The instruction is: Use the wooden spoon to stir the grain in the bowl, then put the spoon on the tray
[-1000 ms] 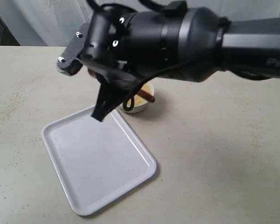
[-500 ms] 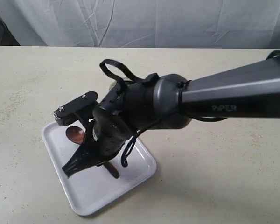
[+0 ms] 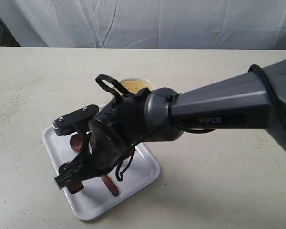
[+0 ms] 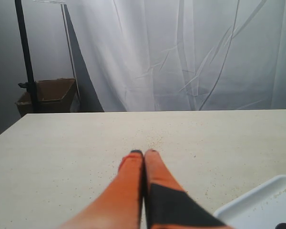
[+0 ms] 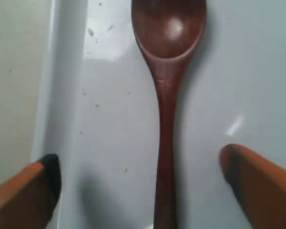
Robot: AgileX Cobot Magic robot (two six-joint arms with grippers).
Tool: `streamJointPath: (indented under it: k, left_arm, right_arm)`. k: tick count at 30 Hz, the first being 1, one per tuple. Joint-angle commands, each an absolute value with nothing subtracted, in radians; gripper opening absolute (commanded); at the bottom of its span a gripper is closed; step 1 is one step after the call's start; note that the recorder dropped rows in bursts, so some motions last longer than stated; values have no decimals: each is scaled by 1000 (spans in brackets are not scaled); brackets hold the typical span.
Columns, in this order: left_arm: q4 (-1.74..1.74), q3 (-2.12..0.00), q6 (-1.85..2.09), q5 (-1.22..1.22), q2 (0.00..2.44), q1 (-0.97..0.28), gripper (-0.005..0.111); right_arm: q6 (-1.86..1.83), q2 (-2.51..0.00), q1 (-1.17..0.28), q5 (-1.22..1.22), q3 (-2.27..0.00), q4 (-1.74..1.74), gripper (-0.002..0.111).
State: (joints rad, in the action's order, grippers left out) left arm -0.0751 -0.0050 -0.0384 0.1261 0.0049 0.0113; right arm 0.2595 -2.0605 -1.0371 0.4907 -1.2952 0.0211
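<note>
Tray (image 3: 90,210): at the near left of the surface (image 3: 219,181), one corner toward the viewer.
Spoon (image 5: 166,109): lies flat on the tray, gripped by nothing.
Spoon axis: handle end toward the near right, head toward the far left.
Right tool (image 5: 142,164): spread wide and low over the tray. One finger sits on each side of the handle and neither touches it.
Key relation: the spoon lies directly under the gap and runs through it lengthwise. A straight lift looks like the clean way out, since a sideways move could knock the handle.
Bowl (image 3: 136,79): upright just beyond the tray, partly behind the right arm, with the grain (image 3: 133,87) inside.
Left tool (image 4: 143,155): fingers pressed together and holding nothing, over bare surface, with only the tray's corner in its view. The right arm is far nearer the spoon.
</note>
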Motion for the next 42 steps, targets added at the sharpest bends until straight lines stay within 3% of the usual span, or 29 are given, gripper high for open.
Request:
streamJointPath:
  k: [1, 2, 4, 5, 6, 7, 8, 11, 16, 24, 27, 30, 32, 36, 37, 42]
  left_arm:
    - [-72, 0, -42, 126, 0, 7, 0]
    - [-72, 0, -42, 126, 0, 7, 0]
    - [-72, 0, -42, 126, 0, 7, 0]
    - [-72, 0, -42, 126, 0, 7, 0]
    - [-72, 0, -42, 126, 0, 7, 0]
    - [-72, 0, -42, 126, 0, 7, 0]
    - [-72, 0, -42, 126, 0, 7, 0]
    - [-72, 0, -42, 126, 0, 7, 0]
    - [-72, 0, -42, 126, 0, 7, 0]
    - [-72, 0, -42, 126, 0, 7, 0]
    - [-72, 0, -42, 126, 0, 7, 0]
    - [-72, 0, -42, 126, 0, 7, 0]
    - [-72, 0, -42, 126, 0, 7, 0]
    - [-72, 0, -42, 126, 0, 7, 0]
    - [-72, 0, -42, 126, 0, 7, 0]
    - [-72, 0, -42, 126, 0, 7, 0]
  right_arm:
    - [145, -1957, -1036, 652, -1371, -27, 96]
    - [145, -1923, -1036, 687, -1386, -45, 91]
    - [140, -1811, -1036, 731, -1401, -99, 68]
    - [140, -1745, -1036, 733, -1398, -114, 53]
    - [142, -1679, -1036, 730, -1387, -116, 27]
    - [152, -1610, -1036, 722, -1373, -120, 8]
    - [172, -1542, -1036, 714, -1351, -131, 2]
    - [194, -1343, -1036, 671, -1230, -186, 8]
    - [210, -1007, -1036, 520, -927, -184, 9]
    - [217, -528, -1036, 255, -291, -142, 9]
    - [219, -431, -1036, 248, -143, -142, 9]
    - [217, -335, -1027, 23, 0, -150, 9]
    - [212, -268, -940, -86, 0, -191, 9]
    - [215, -163, -495, -309, 0, -219, 9]
    - [224, -126, -372, -298, 0, -210, 9]
    - [317, -9, -107, 35, 0, -197, 9]
